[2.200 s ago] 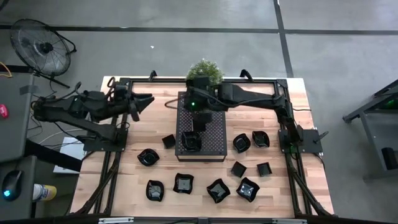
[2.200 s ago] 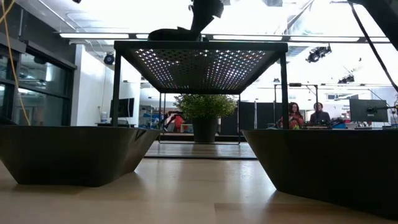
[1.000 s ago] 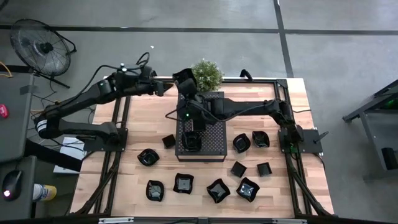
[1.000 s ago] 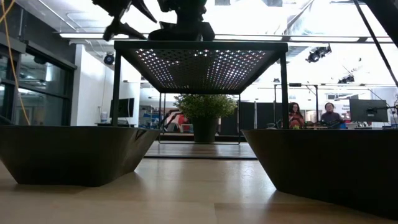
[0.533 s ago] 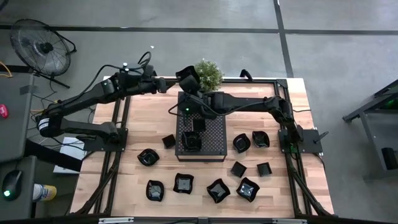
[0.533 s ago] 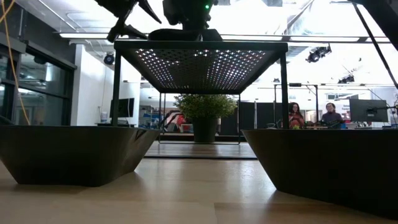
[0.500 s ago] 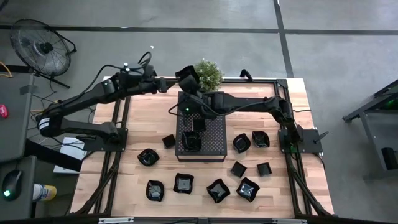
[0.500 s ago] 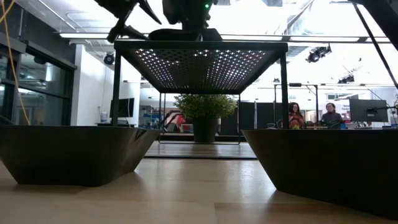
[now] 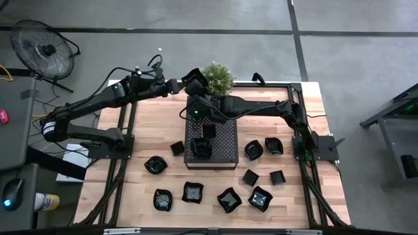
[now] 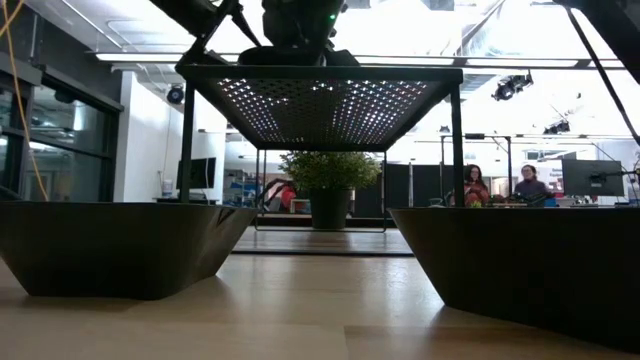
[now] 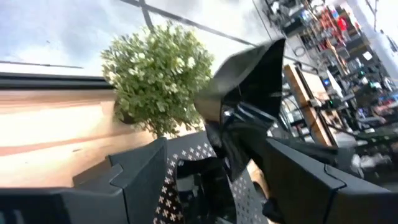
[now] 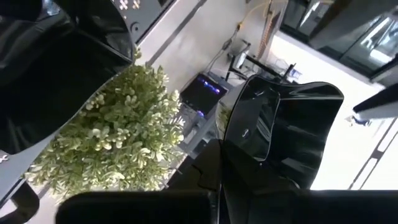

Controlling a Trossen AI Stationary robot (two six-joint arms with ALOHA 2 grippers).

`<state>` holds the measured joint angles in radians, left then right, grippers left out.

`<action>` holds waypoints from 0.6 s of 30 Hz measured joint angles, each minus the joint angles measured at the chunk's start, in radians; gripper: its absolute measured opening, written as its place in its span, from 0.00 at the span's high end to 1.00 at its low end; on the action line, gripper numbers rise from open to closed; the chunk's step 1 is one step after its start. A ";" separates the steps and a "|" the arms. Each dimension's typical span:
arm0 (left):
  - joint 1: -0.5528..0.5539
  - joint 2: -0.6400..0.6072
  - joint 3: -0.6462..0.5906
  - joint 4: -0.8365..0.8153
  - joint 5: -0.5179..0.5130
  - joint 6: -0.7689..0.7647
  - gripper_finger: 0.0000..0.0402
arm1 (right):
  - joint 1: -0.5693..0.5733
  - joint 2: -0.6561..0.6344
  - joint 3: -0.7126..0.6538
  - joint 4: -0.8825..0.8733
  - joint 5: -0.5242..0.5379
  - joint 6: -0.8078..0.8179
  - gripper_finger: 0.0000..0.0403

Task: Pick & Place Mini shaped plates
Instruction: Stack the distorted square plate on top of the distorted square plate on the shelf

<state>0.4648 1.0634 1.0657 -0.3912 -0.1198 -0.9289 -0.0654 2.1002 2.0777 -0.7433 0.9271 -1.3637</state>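
The room is a large hall with a grey concrete floor (image 9: 196,52) crossed by dark seams; a black floor fan (image 9: 42,49) stands well off beyond the left arm. In the low view, bright ceiling lights, glass partitions and two seated people (image 10: 495,187) show far behind.

The table (image 9: 157,111) has a pale wooden plank top inside a black frame. On it stands a black perforated raised tray (image 9: 222,147), just below both hands, with a potted green plant (image 9: 217,76) at its far end, beside the hands.

The right hand (image 9: 196,88) is lifted over the tray's far end, its fingers clamped together on a glossy black angular mini plate (image 12: 280,137), held up next to the plant. The left hand (image 9: 179,85) reaches in from the left with its fingers (image 11: 124,180) spread apart, right beside the held plate, empty.

Two more mini plates sit on the tray (image 9: 201,149), nearer than the hands. The other mini plates (image 9: 228,199) lie scattered on the wood around the tray's near end and sides, well apart from both hands.

No readable writing or brand shows anywhere.
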 joint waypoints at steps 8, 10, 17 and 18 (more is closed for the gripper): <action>0.000 0.048 0.000 0.016 -0.009 -0.023 0.35 | 0.000 0.000 0.000 0.016 -0.032 -0.059 1.00; 0.000 0.063 0.000 0.037 -0.001 -0.026 0.35 | -0.002 0.000 0.000 0.015 -0.028 -0.051 1.00; 0.000 0.067 0.000 0.051 -0.023 -0.045 0.40 | -0.008 0.000 0.000 0.015 -0.018 -0.044 1.00; 0.000 0.067 0.000 0.051 -0.023 -0.045 0.42 | -0.008 0.000 0.000 0.015 -0.021 -0.042 1.00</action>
<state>0.4648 1.1299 1.0653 -0.3397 -0.1429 -0.9743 -0.0731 2.1002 2.0777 -0.7280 0.9061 -1.4061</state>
